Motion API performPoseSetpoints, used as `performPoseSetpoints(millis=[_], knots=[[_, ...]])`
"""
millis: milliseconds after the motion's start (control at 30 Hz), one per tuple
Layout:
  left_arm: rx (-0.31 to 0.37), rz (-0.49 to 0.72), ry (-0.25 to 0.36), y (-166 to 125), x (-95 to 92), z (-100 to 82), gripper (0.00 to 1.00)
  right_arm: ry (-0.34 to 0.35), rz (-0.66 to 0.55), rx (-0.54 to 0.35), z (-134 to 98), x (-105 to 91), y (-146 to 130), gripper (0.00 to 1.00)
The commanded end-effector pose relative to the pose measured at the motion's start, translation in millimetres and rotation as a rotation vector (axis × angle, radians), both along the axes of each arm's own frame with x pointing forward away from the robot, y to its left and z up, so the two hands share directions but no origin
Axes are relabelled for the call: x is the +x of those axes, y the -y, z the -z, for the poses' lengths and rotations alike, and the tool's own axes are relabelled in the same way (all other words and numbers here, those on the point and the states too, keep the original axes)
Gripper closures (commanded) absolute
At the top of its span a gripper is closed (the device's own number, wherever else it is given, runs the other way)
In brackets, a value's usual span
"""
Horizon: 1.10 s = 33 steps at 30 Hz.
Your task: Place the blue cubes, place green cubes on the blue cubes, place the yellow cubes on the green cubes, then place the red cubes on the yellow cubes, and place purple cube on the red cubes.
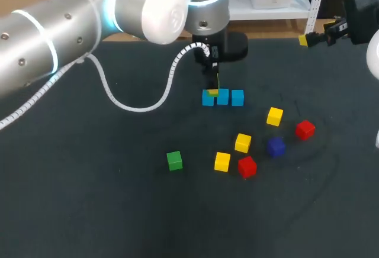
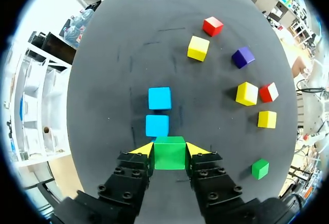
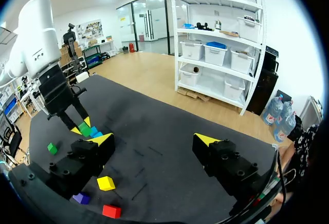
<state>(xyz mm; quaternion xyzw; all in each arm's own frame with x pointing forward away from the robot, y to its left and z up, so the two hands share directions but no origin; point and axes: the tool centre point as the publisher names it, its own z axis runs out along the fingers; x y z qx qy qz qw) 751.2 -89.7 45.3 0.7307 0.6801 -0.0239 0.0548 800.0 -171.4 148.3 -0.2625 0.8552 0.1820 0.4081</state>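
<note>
Left fingers tight on green cube, arm vertical over blue cubes; right fingers wide apart

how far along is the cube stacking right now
Done: three blue cubes sit in a row. In hand: the left gripper is shut on a green cube over one end of that row. Left: the other green cube, three yellow cubes, two red cubes and the purple cube lie loose; the right gripper is open and empty.
</note>
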Motion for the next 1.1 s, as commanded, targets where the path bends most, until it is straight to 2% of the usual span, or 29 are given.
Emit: performPoseSetpoints(millis=[33, 200, 300, 733, 1100], knots=[[0.009, 0.008, -0.033, 6, 6.9, 1.8, 1.00, 0.001, -0.004, 0.004, 1, 0.5, 1, 0.00], [0.009, 0.012, -0.038, 8, 6.5, 5.0, 1.00, 0.001, -0.004, 0.004, 1, 0.5, 1, 0.00], [0.019, 0.005, -0.046, 7, 7.3, 8.4, 0.88, 0.001, -0.004, 0.004, 1, 0.5, 1, 0.00], [0.023, -0.029, -0.044, 2, 16.5, 11.8, 0.81, 0.001, -0.004, 0.004, 1, 0.5, 1, 0.00], [0.014, -0.040, -0.052, 2, 18.3, 12.5, 0.70, 0.001, -0.004, 0.004, 1, 0.5, 1, 0.00]])
